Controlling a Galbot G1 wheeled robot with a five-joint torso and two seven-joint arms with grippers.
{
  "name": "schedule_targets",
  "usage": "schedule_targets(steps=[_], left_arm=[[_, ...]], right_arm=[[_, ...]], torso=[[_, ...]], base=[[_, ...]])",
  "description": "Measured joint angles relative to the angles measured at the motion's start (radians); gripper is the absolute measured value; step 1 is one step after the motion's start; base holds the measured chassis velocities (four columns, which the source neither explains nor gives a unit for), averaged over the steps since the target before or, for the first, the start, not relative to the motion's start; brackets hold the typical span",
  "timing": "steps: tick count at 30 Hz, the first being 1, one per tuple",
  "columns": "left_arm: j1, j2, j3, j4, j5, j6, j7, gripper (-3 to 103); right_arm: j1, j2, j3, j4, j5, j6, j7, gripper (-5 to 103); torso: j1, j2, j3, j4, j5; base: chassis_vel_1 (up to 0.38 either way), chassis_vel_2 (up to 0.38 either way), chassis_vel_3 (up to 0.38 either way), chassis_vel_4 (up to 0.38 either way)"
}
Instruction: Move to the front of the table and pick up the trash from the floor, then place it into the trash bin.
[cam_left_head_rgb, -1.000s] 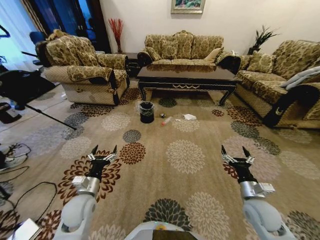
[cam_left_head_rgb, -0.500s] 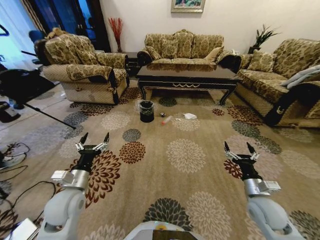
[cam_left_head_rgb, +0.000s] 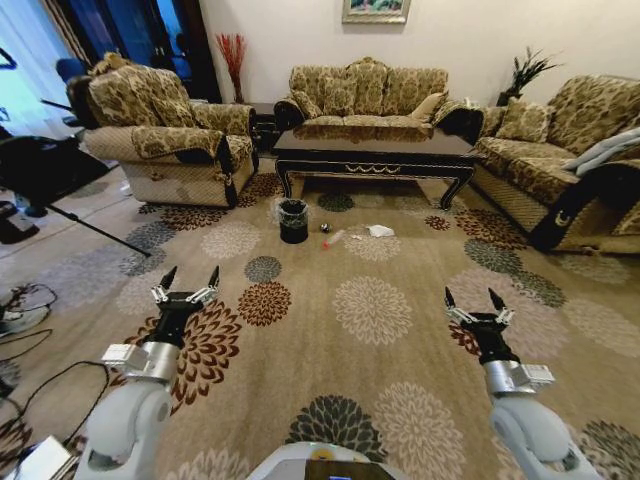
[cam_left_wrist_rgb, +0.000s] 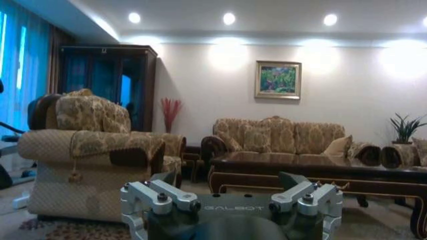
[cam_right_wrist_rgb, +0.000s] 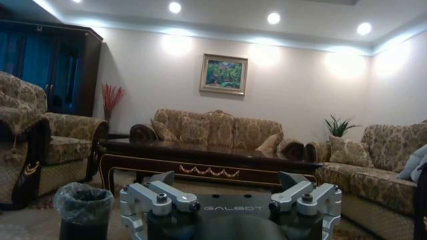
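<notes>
The dark glossy table (cam_left_head_rgb: 375, 152) stands far ahead, in front of the middle sofa, and also appears as the table (cam_right_wrist_rgb: 207, 159) and the table (cam_left_wrist_rgb: 320, 172) in the wrist views. On the carpet before it stands the small black trash bin (cam_left_head_rgb: 293, 222), seen closer as the bin (cam_right_wrist_rgb: 83, 205) with its clear liner. The trash lies just right of the bin: a dark ball (cam_left_head_rgb: 325, 229), a clear bottle (cam_left_head_rgb: 333, 240) and white paper (cam_left_head_rgb: 379, 232). My left gripper (cam_left_head_rgb: 190, 277) and right gripper (cam_left_head_rgb: 470, 300) hover well above the near carpet, both open and holding nothing, far short of the trash.
A patterned armchair (cam_left_head_rgb: 165, 135) sits at the left and a sofa (cam_left_head_rgb: 565, 150) at the right. A black tripod leg (cam_left_head_rgb: 90, 230) and cables (cam_left_head_rgb: 30, 300) lie on the floor at the far left. Flowered carpet (cam_left_head_rgb: 370, 310) stretches between me and the table.
The left arm swung outward to the left and its gripper rose a little about a second ago. Since then both arms have stayed nearly still.
</notes>
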Motion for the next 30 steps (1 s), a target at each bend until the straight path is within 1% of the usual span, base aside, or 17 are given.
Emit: schedule_targets(steps=[14,23,30], left_arm=[[0.003,0.011,-0.006,0.012,-0.004,-0.006,0.004,100],[-0.003,0.015,-0.006,0.023,-0.005,-0.007,0.008,100],[-0.007,0.013,0.001,0.031,0.000,-0.008,0.011,100]], right_arm=[[-0.010,0.037,-0.011,0.002,-0.004,0.001,0.000,100],[-0.009,0.042,-0.013,-0.007,-0.009,0.000,0.000,100],[-0.001,0.040,-0.013,-0.012,-0.009,0.000,0.000,100]], torso=[[-0.014,-0.038,-0.024,0.0000,0.0000],[-0.021,-0.058,-0.037,0.0000,0.0000],[-0.027,-0.080,-0.053,0.0000,0.0000]], base=[[0.000,0.000,0.000,0.000],[0.000,0.000,0.000,0.000],[0.000,0.000,0.000,0.000]])
